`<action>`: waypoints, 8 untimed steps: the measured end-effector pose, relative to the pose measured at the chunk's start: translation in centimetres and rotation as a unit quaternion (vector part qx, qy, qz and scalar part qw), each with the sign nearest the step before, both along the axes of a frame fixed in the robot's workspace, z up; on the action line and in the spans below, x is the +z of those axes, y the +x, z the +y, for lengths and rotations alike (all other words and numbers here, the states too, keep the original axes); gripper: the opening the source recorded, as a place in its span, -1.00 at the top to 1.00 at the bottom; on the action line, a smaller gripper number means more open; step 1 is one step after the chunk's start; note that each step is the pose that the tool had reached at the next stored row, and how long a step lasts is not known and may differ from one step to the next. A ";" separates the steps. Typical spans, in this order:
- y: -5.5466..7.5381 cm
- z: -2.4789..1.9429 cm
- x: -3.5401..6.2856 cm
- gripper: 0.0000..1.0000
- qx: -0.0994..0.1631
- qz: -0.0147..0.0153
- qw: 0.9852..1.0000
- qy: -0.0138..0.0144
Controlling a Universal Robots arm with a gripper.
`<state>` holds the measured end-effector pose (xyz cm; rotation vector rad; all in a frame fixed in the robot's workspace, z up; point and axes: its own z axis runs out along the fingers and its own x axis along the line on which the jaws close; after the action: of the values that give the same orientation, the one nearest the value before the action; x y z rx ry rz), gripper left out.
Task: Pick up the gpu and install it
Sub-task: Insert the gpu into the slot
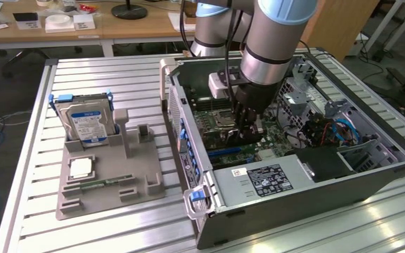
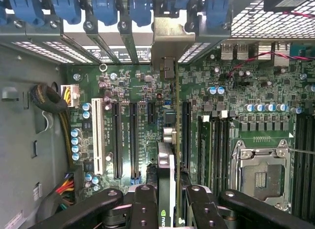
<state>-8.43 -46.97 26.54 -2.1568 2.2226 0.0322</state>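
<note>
- Arm drops straight down into the open computer case, with the wrist vertical.
- Gripper sits low inside the case, close over the motherboard.
- Fingers are clamped on the gpu, one on each face.
- The card is held on edge, running parallel to the long slots, with its metal bracket toward the case's rear wall.
- Cannot tell whether it is seated.
- Hard drive stands upright in a grey holder, apart from the case on the exterior view's left.
</note>
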 end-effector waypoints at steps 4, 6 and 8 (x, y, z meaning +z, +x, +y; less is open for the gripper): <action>-0.1 0.02 -0.06 0.46 0.000 0.000 1.000 0.000; -0.1 0.03 -0.07 0.46 0.000 0.000 1.000 0.000; -0.2 0.04 -0.10 0.46 0.000 0.000 1.000 0.000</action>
<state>-8.60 -46.93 26.45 -2.1568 2.2224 0.0323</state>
